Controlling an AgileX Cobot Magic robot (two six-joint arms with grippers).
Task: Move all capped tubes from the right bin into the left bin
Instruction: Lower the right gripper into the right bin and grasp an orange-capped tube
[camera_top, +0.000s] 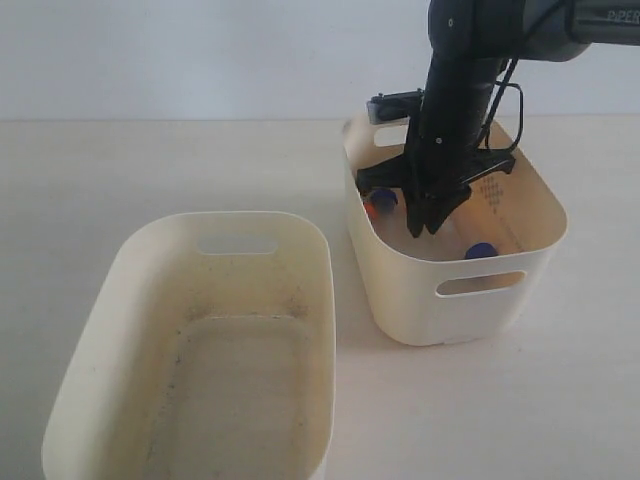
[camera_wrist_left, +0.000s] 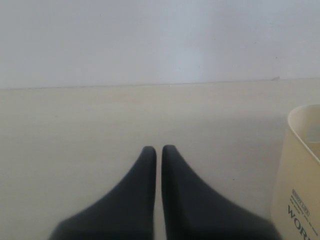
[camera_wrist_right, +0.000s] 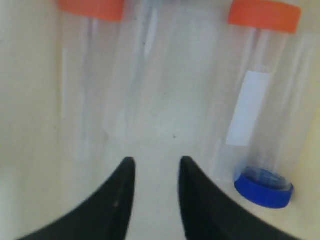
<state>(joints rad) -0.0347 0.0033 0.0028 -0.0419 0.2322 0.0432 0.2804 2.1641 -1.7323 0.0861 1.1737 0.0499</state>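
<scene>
reaching down into the right bin (camera_top: 420, 295), right of centre in the exterior frame, the right gripper (camera_top: 425, 222) hangs with jaws slightly parted, nothing between them. capped tubes (camera_top: 481, 250) lie on that bin's floor; the right wrist frame shows an orange-capped tube (camera_wrist_right: 247, 107) at upper right, a second orange cap (camera_wrist_right: 90, 7) at upper left and a blue cap (camera_wrist_right: 263, 189) at lower right. the left bin (camera_top: 130, 260) sits at lower left, just beside the right bin. the left gripper (camera_wrist_left: 159, 150), jaws together, hovers over the table (camera_wrist_left: 75, 125).

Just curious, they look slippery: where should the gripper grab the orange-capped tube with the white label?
Probably mid-body on the orange-capped tube, at its white label, from above: its sides are straight and bare there, while a blue cap crowds its uncapped end.
</scene>
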